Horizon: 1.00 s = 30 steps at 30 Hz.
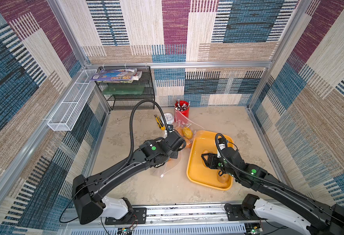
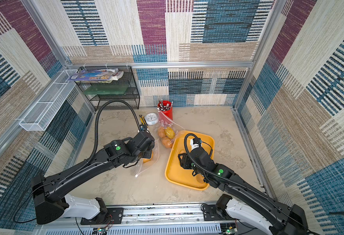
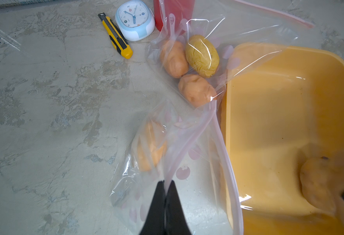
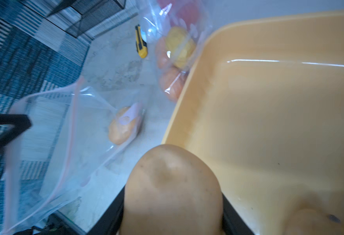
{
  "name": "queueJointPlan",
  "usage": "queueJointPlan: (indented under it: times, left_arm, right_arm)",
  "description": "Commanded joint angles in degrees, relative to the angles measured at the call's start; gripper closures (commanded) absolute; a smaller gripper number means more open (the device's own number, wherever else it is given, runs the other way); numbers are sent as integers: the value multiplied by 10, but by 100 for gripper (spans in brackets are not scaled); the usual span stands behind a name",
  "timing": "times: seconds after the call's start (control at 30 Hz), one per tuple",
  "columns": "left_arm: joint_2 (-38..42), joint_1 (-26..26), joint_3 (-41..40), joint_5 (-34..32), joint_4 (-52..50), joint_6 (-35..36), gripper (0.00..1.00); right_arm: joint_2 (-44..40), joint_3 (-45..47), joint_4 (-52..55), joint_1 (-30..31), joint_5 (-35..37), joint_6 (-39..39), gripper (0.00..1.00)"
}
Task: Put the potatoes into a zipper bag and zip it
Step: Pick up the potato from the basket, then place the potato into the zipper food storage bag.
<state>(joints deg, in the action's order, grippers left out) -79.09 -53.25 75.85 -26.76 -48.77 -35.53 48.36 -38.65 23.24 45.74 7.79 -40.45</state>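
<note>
- Over the yellow tray (image 1: 199, 177), clasping a tan potato (image 4: 173, 183) with the right gripper (image 1: 204, 160), fingers pressing on both its flanks
- Pinching the zipper bag (image 3: 195, 142) by its rim with the left gripper (image 3: 166, 183), jaws fully clenched on the film, holding that edge up off the table (image 1: 146, 191)
- Lying to the robot's left of the gripped load, just beside the tray's left rim: the bag mouth, so probably calling for a leftward carry across that rim, with the right arm bearing the load and the left arm tied up with the opening
- Seeming, in the right wrist view, to be running lengthwise along the fingers, blunt end sticking out ahead toward the bag side, so likely going in end first
- Resting inside the pinched bag: one bagged potato (image 3: 150, 146)
- Sitting under clear film near the red cup (image 1: 181, 113): a yellower potato (image 3: 202, 56) and two tan potatoes (image 3: 196, 92), long axes differing; not managing to tell whether this is the same bag
- Waiting in the tray's near corner: one last potato (image 1: 223, 179), zip not yet being closed
</note>
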Motion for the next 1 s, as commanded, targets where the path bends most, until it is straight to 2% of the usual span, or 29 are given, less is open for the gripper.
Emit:
queueJointPlan:
  times: [0.0,0.1,0.2,0.4,0.67,0.97]
  left_arm:
    - [1,1,0,-2,3,14,100]
    - [3,1,-1,-3,3,15,100]
    - [6,1,-2,4,3,13,100]
    - [6,1,-4,5,7,14,100]
    - [5,1,-2,6,7,14,100]
    - [6,2,-2,9,9,16,100]
  right_arm:
    - [-16,-16,-56,17,-29,-4,73]
    - [-19,-25,-82,60,-30,-11,74]
    - [0,-44,-82,98,21,-3,74]
    - [79,-66,-151,99,-6,13,75]
    - [219,-140,-173,106,-45,21,79]
    - [278,-158,-191,122,-53,15,79]
